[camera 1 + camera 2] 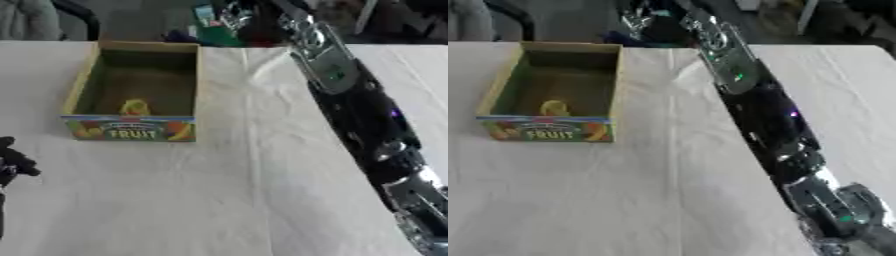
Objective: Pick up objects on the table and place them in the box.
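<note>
While a yellow object (134, 107) lies in the box (85, 80), my right hand (642, 20), state indeterminate, extends beyond the desk's (227, 190) far edge.

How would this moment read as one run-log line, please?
box: open, yellow item inside | right arm: stretched past far edge | left hand: idle, lower left

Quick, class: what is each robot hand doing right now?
Left robot hand: at the left edge, fingers cannot be told.
Right robot hand: beyond the table's far edge, state cannot be told.
</note>
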Tool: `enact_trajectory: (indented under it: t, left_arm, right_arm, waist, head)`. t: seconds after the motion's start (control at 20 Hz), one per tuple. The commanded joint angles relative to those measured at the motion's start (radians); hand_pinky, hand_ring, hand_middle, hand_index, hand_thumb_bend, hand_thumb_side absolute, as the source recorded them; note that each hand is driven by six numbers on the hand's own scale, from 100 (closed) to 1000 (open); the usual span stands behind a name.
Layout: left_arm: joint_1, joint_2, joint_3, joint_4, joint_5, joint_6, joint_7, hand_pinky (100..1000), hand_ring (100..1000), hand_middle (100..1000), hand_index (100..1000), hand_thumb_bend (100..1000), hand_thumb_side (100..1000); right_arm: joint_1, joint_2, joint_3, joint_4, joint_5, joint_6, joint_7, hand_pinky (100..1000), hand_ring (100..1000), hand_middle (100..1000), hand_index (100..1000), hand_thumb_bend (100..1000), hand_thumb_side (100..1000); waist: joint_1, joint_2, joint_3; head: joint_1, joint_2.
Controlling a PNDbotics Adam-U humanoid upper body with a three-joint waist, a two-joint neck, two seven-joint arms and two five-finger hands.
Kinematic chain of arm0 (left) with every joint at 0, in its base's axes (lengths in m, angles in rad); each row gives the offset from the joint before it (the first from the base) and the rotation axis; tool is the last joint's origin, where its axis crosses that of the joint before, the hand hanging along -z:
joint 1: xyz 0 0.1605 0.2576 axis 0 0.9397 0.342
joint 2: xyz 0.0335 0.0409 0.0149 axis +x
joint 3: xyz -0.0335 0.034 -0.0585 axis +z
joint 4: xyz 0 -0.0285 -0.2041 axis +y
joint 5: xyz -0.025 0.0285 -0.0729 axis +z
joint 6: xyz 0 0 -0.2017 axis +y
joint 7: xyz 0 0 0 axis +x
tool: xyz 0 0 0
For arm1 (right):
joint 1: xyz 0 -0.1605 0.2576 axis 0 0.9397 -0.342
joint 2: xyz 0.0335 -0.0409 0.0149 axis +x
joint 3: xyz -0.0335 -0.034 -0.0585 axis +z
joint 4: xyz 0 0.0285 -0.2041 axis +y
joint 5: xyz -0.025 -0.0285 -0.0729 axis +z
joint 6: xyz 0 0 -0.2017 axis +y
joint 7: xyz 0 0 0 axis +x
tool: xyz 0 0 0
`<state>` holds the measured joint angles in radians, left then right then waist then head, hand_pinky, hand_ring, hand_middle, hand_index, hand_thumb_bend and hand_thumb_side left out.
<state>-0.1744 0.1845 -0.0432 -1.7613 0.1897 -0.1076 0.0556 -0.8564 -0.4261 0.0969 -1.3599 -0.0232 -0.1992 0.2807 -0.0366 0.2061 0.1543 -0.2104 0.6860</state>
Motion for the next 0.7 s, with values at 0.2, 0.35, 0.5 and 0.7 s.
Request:
enact_trajectory:
  t: [0.2,0.35,0.5,0.7]
  left_arm:
    - [-0.004,0.016,0.015,-0.013,-0.010,-0.002,0.012,468,491,454,665,100,789]
    - [-0.004,0.016,0.019,-0.014,-0.011,-0.002,0.015,468,491,454,665,100,790]
    - [-0.003,0.015,0.020,-0.014,-0.012,-0.002,0.017,468,491,454,665,100,792]
    - [-0.002,0.015,0.022,-0.014,-0.013,-0.002,0.019,468,491,454,665,100,793]
  right_arm:
    - [0.146,-0.108,-0.090,-0.151,-0.170,0.109,-0.066,401,562,558,687,100,405]
    - [0.232,-0.118,-0.136,-0.189,-0.219,0.144,-0.096,398,558,554,682,100,417]
    - [0.295,-0.118,-0.178,-0.219,-0.255,0.178,-0.125,397,558,553,679,100,444]
    - [0.358,-0.105,-0.223,-0.257,-0.281,0.205,-0.158,397,556,549,675,100,477]
  waist:
    - [0.002,-0.011,-0.039]
    - [0.003,-0.010,-0.048]
    - [0.003,-0.006,-0.054]
    - [0.005,-0.004,-0.060]
  head:
    - [0.027,-0.002]
    - [0.033,-0.002]
    - [0.038,0.001]
    - [0.041,0.008]
